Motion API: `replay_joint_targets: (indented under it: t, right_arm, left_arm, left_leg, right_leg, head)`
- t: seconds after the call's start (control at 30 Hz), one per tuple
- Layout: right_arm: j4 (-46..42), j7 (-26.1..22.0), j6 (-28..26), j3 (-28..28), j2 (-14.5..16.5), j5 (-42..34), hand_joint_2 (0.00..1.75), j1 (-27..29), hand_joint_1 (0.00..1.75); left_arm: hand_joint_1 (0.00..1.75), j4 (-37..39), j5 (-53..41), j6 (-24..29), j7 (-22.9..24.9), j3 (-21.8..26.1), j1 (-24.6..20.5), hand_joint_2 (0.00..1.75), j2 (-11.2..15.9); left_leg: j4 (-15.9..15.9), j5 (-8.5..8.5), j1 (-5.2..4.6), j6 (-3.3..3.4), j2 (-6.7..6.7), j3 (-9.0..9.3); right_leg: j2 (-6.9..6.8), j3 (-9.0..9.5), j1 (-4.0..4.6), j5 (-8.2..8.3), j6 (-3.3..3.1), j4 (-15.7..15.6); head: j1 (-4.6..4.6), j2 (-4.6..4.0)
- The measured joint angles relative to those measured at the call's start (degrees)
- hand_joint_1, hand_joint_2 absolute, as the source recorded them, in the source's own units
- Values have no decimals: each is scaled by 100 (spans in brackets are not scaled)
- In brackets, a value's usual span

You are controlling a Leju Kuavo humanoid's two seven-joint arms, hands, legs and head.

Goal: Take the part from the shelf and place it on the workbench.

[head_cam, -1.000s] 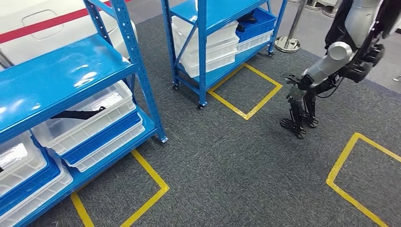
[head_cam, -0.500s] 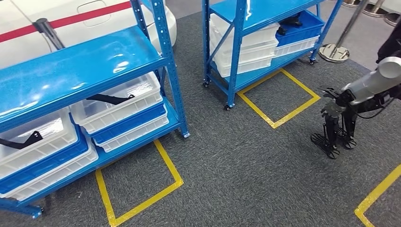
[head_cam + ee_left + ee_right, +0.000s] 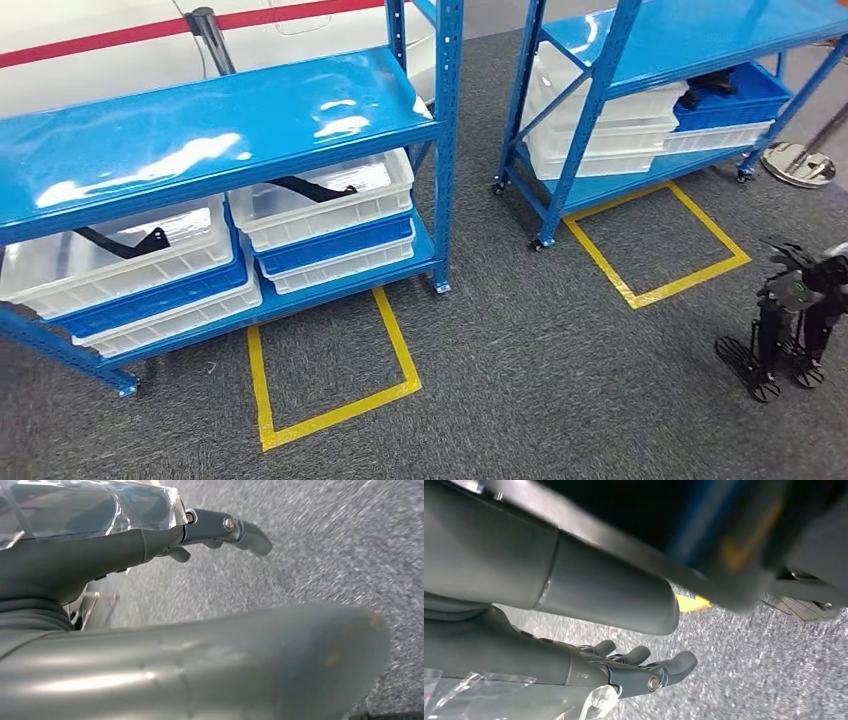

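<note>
A black part [image 3: 315, 188] lies in a white bin [image 3: 330, 205] on the lower level of the near blue shelf [image 3: 220, 130]. A second black part [image 3: 120, 242] lies in the white bin to its left. On the far shelf [image 3: 690, 35], a dark part [image 3: 712, 84] sits in a blue bin. My left hand [image 3: 115, 550] hangs over grey carpet, its fingers [image 3: 225, 527] straight and apart from the thumb, holding nothing. My right hand [image 3: 549, 660] also hangs above the carpet with its fingers [image 3: 649, 672] extended and nothing in them.
Yellow tape squares [image 3: 330, 370] [image 3: 660, 240] mark the carpet in front of each shelf. Another robot's dark legs and hand [image 3: 790, 320] stand at the right edge. A stanchion base [image 3: 805, 163] sits beyond it. A white car body [image 3: 100, 40] is behind the near shelf.
The whole picture has shifted right: the camera has turned left, bringing the near shelf and its bins toward the centre. The other robot now sits at the right edge.
</note>
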Motion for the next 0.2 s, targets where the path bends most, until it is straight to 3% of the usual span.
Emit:
replay_joint_targets:
  t: [0.03, 0.1, 0.17, 0.2]
  right_arm:
    - [0, 2, 1, 0, -2, 0, 0, 0, 0]
    - [0, 7, 4, 1, -7, 1, 0, 7, 0]
    - [0, 15, 9, 1, -10, 1, 0, 15, 0]
    - [0, 18, 12, 1, -10, 0, 0, 17, 0]
  left_arm:
    - [0, 0, 1, -1, 0, 0, 5, 0, -1]
    - [0, 1, 3, -2, 0, 0, 3, 0, 0]
    - [0, 2, 5, -2, 1, 0, -4, 87, 1]
    - [0, 2, 5, -1, 1, 0, -6, 116, 2]
  left_leg:
    - [8, -4, 11, -12, -89, 10]
    - [41, -23, 24, -67, -257, 11]
    - [65, -24, 18, -139, -390, -22]
    - [73, -21, 10, -157, -419, -37]
  right_leg:
    - [34, 121, -14, 207, 10, -296]
    - [294, 465, -68, 590, 36, -1092]
    - [498, 631, -97, 708, 16, -1487]
    - [523, 639, -94, 694, 1, -1504]
  head:
    - [2, 0]
    - [4, 0]
    - [3, 1]
    - [3, 1]
